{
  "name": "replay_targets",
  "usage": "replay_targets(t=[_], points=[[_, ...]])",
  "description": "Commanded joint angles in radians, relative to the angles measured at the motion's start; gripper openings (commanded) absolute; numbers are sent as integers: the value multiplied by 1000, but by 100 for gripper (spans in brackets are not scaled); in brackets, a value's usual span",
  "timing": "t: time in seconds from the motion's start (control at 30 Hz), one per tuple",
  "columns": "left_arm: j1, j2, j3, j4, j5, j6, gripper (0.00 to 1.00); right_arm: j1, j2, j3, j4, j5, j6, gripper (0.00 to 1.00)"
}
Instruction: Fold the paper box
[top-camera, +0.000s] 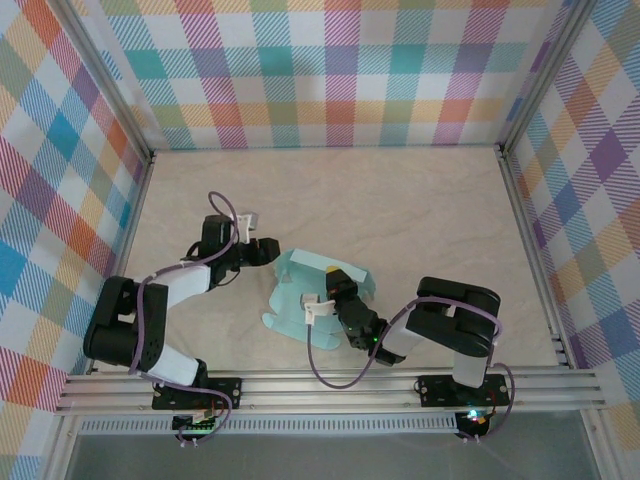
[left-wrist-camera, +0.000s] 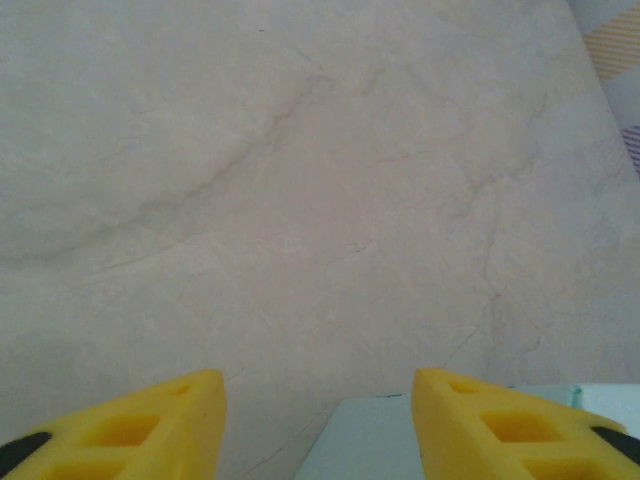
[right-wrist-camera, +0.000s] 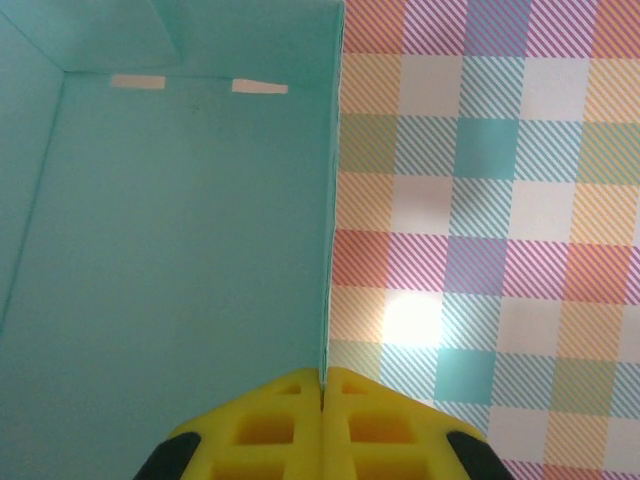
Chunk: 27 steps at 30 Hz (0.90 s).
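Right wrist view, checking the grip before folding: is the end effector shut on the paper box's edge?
Yes, the right end effector is closed, with the edge of the paper box pinched between its fingers.

We count one paper box (top-camera: 292, 300), a single piece of pale green card lying toward the near edge of the one table (top-camera: 400, 200). In the card we count two small slots (right-wrist-camera: 138, 81), side by side. There are two arms, the left arm (top-camera: 150, 310) and the right arm (top-camera: 450, 320), and so two grippers: the left gripper (top-camera: 268, 249) and the right gripper (top-camera: 338, 290). Each gripper has two yellow fingers (left-wrist-camera: 150, 425), which makes four in all. We count two purple cables (top-camera: 225, 212), one looping along each arm, and three checked walls (top-camera: 320, 70) along the table's far, left and right edges.
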Motion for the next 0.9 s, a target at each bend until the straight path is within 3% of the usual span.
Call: replay_targets(t=[0.0, 0.4, 0.6, 0.7, 0.87], points=[[-27, 59, 12, -27, 48, 38, 48, 11, -26, -9, -17, -14, 41, 0], [-44, -1, -67, -5, 124, 26, 35, 11, -29, -9, -83, -9, 107, 0], [-52, -11, -123, 53, 125, 9, 36, 8, -43, -7, -101, -8, 130, 0], [-52, -41, -150, 99, 92, -5, 41, 9, -52, -9, -116, -8, 139, 0], [-67, -72, -172, 105, 91, 66, 42, 9, -57, -14, -120, -7, 137, 0]])
